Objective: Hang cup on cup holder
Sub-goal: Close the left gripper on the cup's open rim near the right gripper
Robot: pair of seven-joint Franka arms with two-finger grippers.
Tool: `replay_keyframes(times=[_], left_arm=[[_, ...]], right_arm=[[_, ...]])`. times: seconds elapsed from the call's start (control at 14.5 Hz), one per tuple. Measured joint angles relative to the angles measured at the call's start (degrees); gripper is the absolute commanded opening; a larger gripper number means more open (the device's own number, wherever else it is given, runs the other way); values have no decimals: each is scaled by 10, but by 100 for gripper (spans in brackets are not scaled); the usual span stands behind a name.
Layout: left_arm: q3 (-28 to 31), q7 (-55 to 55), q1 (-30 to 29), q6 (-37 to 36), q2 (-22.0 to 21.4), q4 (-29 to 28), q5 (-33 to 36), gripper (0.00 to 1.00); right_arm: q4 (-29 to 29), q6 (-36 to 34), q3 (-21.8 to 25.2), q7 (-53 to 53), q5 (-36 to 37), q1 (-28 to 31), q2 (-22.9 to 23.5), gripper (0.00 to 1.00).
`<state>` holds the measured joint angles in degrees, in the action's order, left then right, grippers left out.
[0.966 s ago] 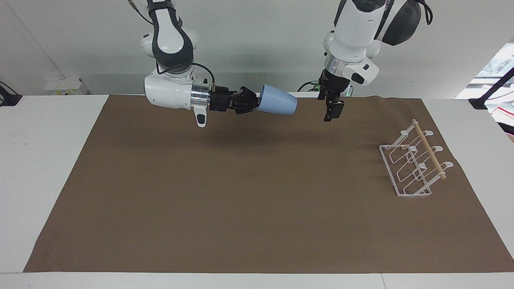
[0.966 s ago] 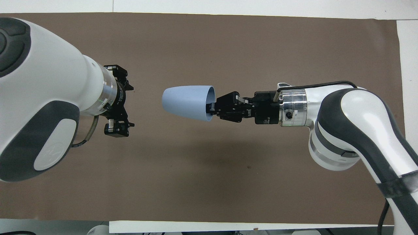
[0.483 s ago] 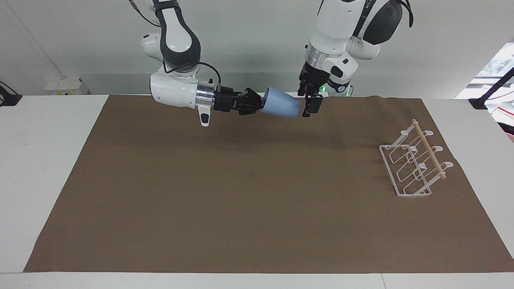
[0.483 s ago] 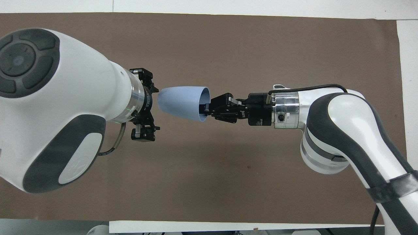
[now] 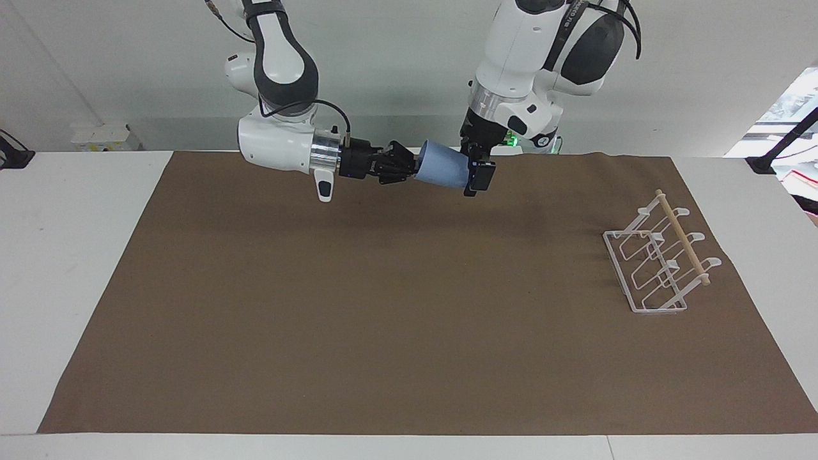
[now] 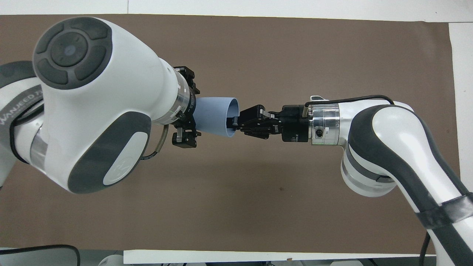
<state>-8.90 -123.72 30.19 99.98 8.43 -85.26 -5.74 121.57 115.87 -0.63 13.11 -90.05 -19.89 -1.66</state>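
- Cup [image 5: 442, 171] was held sideways in the air over the middle of the mat [image 5: 409, 332], mouth toward the R arm.
- R gripper [image 5: 409, 170] was clamped on cup's rim; one finger was hidden inside the mouth.
- L gripper [image 5: 476, 174] was at cup's base end, fingers spread either side, not seen to be closed; contact couldn't be told.
- In overhead view, cup's base was covered by L arm's wrist.
- Holder [image 5: 658, 262] was seen toward L arm's end, well apart; cut off from overhead view.
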Motion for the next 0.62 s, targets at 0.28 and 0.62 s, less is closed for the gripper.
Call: replay_keyframes(times=[0.28, 0.62], left_arm=[[-5, 6, 6, 1, 8, 13, 0, 97], [-14, 16, 12, 3, 8, 18, 0, 59]], right_arm=[[1, 2, 2, 0, 0, 0, 0, 0], [1, 2, 1, 0, 0, 0, 0, 0]])
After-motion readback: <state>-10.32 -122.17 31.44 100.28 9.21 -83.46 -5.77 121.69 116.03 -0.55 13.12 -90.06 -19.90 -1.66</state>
